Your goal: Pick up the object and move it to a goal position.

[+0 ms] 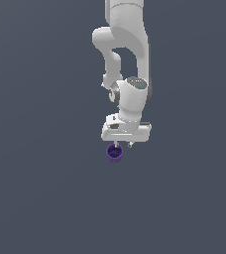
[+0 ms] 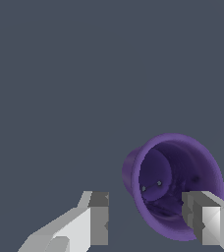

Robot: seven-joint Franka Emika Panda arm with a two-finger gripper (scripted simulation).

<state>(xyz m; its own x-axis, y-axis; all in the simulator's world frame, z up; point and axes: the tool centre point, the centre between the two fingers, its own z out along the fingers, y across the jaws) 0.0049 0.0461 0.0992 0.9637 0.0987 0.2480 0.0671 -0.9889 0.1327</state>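
The purple cup (image 1: 115,153) stands upright on the grey floor, hollow top facing up. My white gripper (image 1: 123,145) hangs just above it, pointing down, jaws apart. In the exterior view the cup sits under the finger on that view's left, not centred between the two. In the wrist view the cup (image 2: 173,182) shows its open inside. One fingertip (image 2: 198,219) overlaps the cup's rim, the other fingertip (image 2: 99,219) stands off to the side of it. The gripper (image 2: 148,221) is open and holds nothing.
A plain dark grey floor (image 1: 45,198) lies all around. The arm's white links (image 1: 127,44) rise above the gripper. No goal marker shows in either view.
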